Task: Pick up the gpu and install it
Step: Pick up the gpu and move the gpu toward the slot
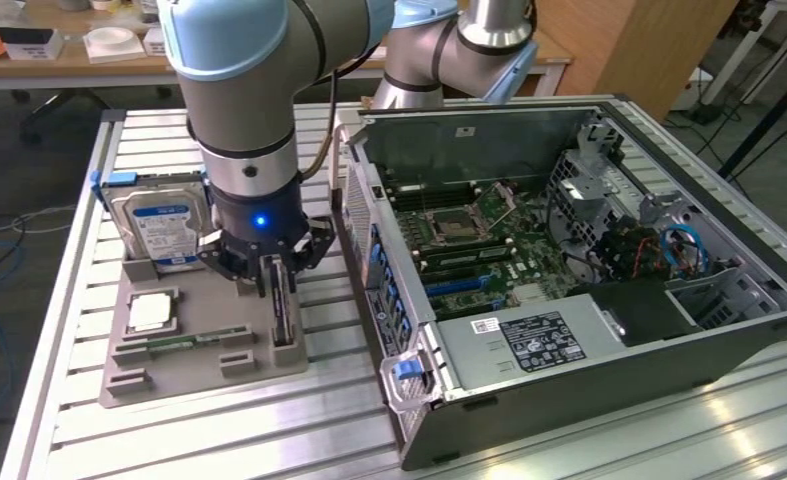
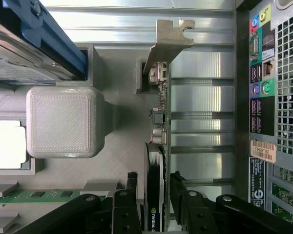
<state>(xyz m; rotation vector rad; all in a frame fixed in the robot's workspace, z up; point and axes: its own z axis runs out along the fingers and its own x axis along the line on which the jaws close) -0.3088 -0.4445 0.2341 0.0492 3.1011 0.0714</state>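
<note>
Nearest the exterior view's camera lies one open computer case (image 1: pixel 567 420) on its side on the slatted metal table (image 1: pixel 166 440), just beside the gray tray (image 1: pixel 186 385) on the exterior view's right, with its port panel facing the tray. One robot arm (image 1: pixel 240 90) reaches down over the tray's case-side edge.

One hard drive (image 1: pixel 160 225) with a blue-white label stands upright in a slot at the tray's far end.

One gpu (image 2: pixel 156 195) stands on its long edge in a slot along the tray's case-side edge. Its long axis runs along that edge, parallel to the case's port panel. Its silver bracket (image 2: pixel 171 36) points toward the tray's hard-drive end.

The gripper (image 1: pixel 270 275) straddles the card from above. Its two fingers (image 2: pixel 178 190) stand apart, one on each face of the card. They are close to the card, and a slim gap shows on the side away from the case.

One square processor (image 1: pixel 150 312) lies flat in the tray's middle recess. One narrow green memory stick (image 1: pixel 180 343) lies toward the tray's near end.
</note>
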